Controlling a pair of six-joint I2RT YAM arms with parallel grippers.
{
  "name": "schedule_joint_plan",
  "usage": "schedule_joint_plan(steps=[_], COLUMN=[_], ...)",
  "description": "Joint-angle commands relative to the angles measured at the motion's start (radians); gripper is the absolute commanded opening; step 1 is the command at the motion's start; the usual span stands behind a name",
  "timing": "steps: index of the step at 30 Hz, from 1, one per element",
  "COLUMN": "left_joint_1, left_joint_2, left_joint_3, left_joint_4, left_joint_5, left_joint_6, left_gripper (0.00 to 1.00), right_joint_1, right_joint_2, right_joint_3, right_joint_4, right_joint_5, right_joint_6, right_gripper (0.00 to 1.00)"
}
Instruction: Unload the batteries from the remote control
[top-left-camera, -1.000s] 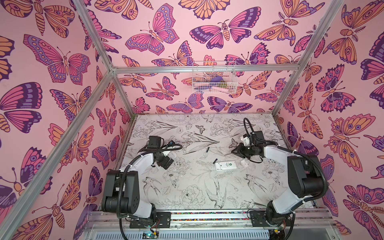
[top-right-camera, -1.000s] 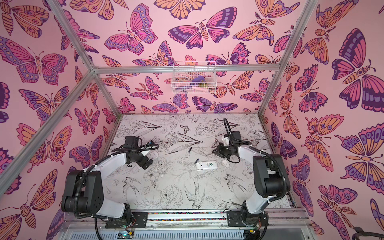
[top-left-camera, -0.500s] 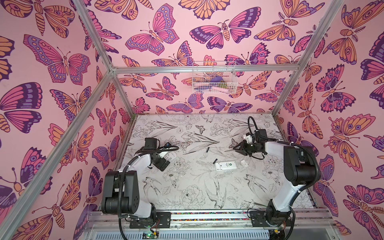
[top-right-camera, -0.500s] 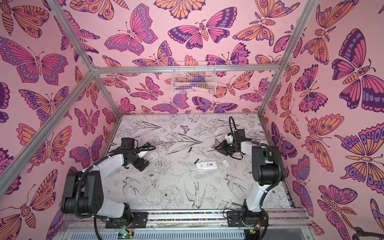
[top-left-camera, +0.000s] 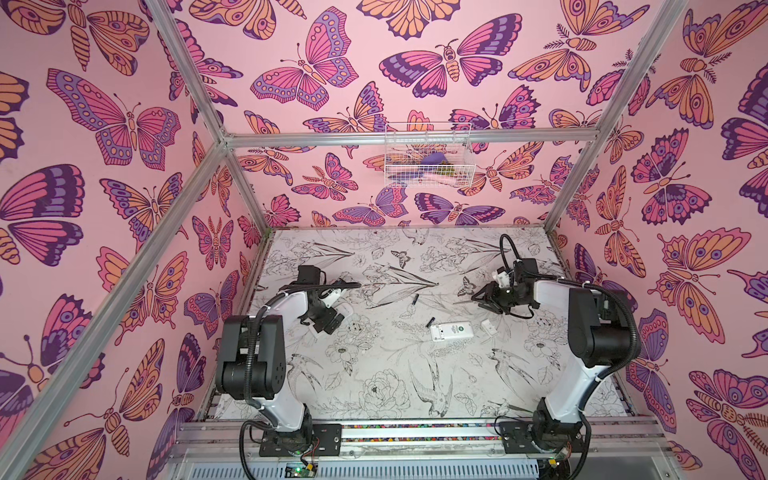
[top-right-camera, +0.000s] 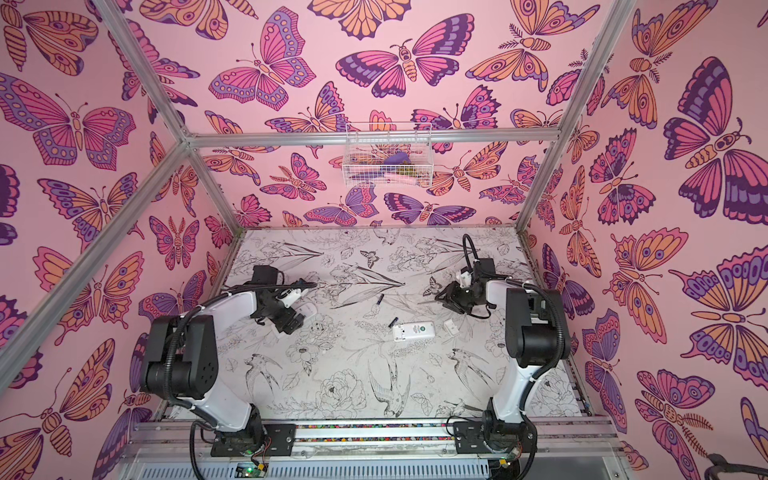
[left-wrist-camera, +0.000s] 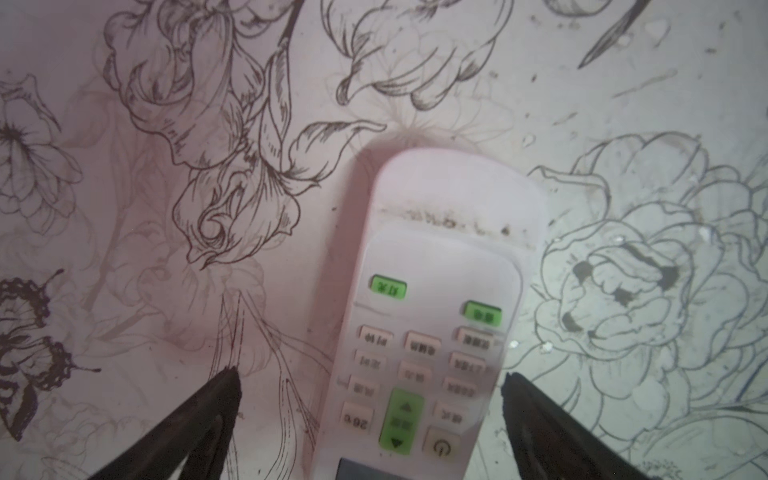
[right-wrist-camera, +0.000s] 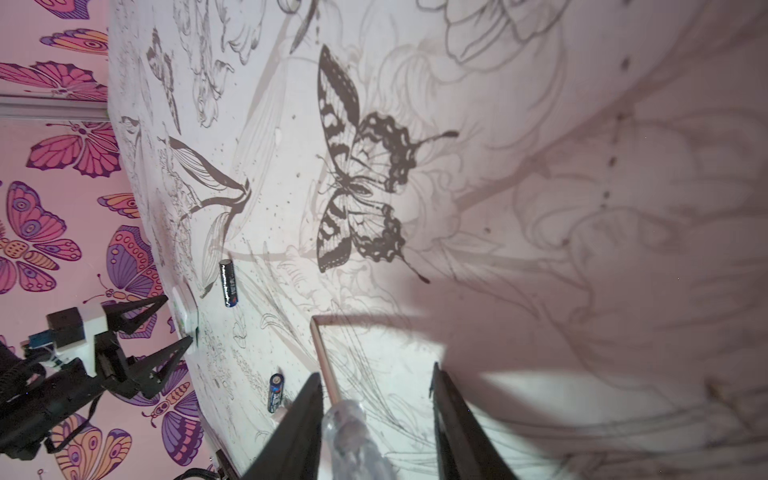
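Floral table (top-left-camera: 374, 376), black battery (top-left-camera: 430, 322) just beside white remote (top-left-camera: 451, 331), cover plate (top-left-camera: 489, 327) near.

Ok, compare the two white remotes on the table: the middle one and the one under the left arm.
The middle remote lies back up, its battery bay uncovered; the left remote lies buttons up. The left remote sits between the open fingers of the left end effector; the middle remote lies on its own, ungripped. Both are white and flat on the table.
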Motion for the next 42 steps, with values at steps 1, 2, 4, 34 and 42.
schedule_joint_plan(steps=[1,2,4,34,42], left_joint_1=[-0.018,-0.026,-0.038,-0.064,-0.075], left_joint_2=[0.035,0.045,0.058,0.097,0.115], left_joint_3=[0.02,0.025,0.036,0.056,0.073], left_joint_4=[-0.052,-0.055,-0.062,-0.093,-0.13], left_joint_5=[-0.011,-0.015,-0.029,-0.063,-0.085], left_joint_6=[-0.023,-0.026,-0.034,-0.037,-0.013], left_gripper=[1.0,1.0,1.0,0.99,0.99], right_joint_1=[-0.016,-0.017,-0.02,-0.033,-0.015], right_joint_2=[0.015,0.012,0.011,-0.19,-0.203], right_joint_3=[0.022,0.025,0.027,0.02,0.027], right_joint_4=[-0.093,-0.101,-0.111,-0.295,-0.341], right_joint_5=[0.107,0.116,0.126,0.479,0.578], right_joint_6=[-0.06,-0.066,-0.068,-0.17,-0.192], right_gripper=[0.47,0.48,0.51,0.99,0.99])
